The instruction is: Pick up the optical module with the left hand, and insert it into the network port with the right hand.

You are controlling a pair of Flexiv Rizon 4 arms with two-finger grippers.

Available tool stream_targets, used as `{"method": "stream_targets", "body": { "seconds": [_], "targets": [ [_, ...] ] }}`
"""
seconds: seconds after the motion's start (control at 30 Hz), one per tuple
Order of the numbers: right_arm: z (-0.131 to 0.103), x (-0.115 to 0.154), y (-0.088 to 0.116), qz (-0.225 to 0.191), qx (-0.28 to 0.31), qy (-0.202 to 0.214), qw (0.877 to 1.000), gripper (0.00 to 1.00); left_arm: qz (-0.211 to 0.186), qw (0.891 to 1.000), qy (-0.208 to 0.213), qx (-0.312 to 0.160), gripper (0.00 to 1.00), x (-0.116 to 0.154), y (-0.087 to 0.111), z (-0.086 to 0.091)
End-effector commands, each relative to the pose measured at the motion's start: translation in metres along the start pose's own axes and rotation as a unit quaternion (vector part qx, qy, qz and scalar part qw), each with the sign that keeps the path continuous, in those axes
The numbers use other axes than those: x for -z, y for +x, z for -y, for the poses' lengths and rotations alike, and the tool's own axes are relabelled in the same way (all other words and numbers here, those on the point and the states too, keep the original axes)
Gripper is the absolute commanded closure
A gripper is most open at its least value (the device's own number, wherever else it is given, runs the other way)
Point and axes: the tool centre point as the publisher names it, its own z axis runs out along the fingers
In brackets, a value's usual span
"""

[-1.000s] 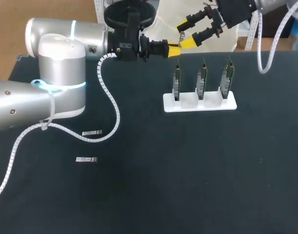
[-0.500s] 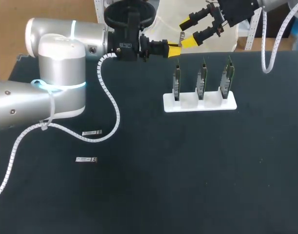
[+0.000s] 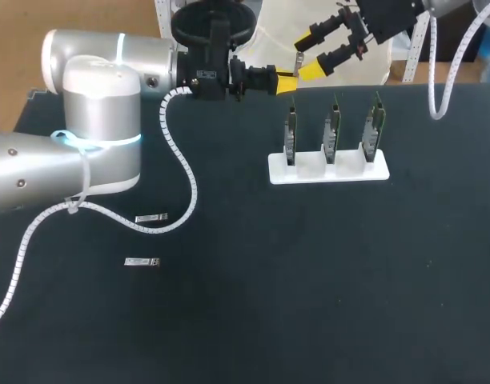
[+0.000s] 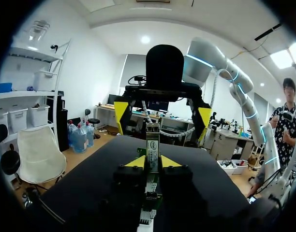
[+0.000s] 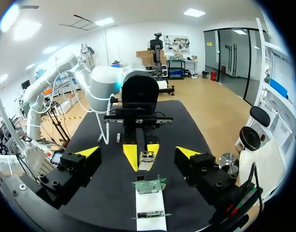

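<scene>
**Desk:** Two grippers in view. What is each one doing?

**Operator:** On my side, the left gripper is clamped on the optical module. Both yellow tips press its sides, and the module sticks out ahead of the fingers. The right gripper is spread wide with nothing between its tips.

**Desk:** How do they sit against each other?

**Operator:** They face one another, nose to nose. From the left wrist I see the right gripper's yellow tips standing either side of the module's far end, apart from it. From the right wrist, the module sits ahead of my open fingers and roughly centred between them. I can't tell whether it has reached the gap itself.

**Desk:** And the port?

**Operator:** Below the right gripper is a white holder on the table, with three green boards standing upright in its slots. I can't make out a port on any of them. The left gripper's tips are just beyond the nearest board and above it.

**Desk:** Anything else down there?

**Operator:** Two spare modules lie flat under my left arm, well away from both grippers.
</scene>
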Motion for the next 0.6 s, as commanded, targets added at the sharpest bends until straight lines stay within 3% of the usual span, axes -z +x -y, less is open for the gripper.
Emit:
{"method": "stream_targets", "body": {
  "seconds": [0.03, 0.17, 0.2, 0.23, 0.27, 0.3, 0.6],
  "targets": [
    [0.0061, 0.0021, -0.0016, 0.002, -0.003, -0.004, 1.0, 0.0, 0.002, 1.0, 0.0, -0.001, 1.0, 0.0002, 0.0007, -0.0006],
    [0.0075, 0.0026, -0.0024, 0.001, -0.003, -0.008, 1.0, 0.0, 0.002, 1.0, 0.0, -0.001, 1.0, 0.0002, 0.0007, -0.0006],
    [0.0078, 0.0023, -0.0024, 0.0, -0.002, -0.009, 1.0, 0.18, 0.002, 1.0, 0.0, -0.001, 1.0, 0.0002, 0.0007, -0.0006],
    [0.008, 0.0015, -0.0023, 0.0, -0.003, -0.009, 1.0, 0.56, 0.002, 1.0, 0.0, -0.001, 1.0, 0.0002, 0.0007, -0.0006],
    [0.0083, 0.0009, -0.0021, -0.001, -0.004, -0.01, 1.0, 0.86, 0.002, 1.0, 0.0, -0.001, 1.0, 0.0002, 0.0007, -0.0006],
    [0.0085, 0.0004, -0.0018, -0.002, -0.004, -0.011, 1.0, 1.0, 0.002, 1.0, 0.0, -0.001, 1.0, 0.0002, 0.0007, -0.0006],
    [0.0085, -0.0025, -0.0012, -0.006, -0.005, -0.015, 1.0, 1.0, 0.002, 1.0, 0.0, -0.001, 1.0, 0.0002, 0.0007, -0.0006]
  ]
}}
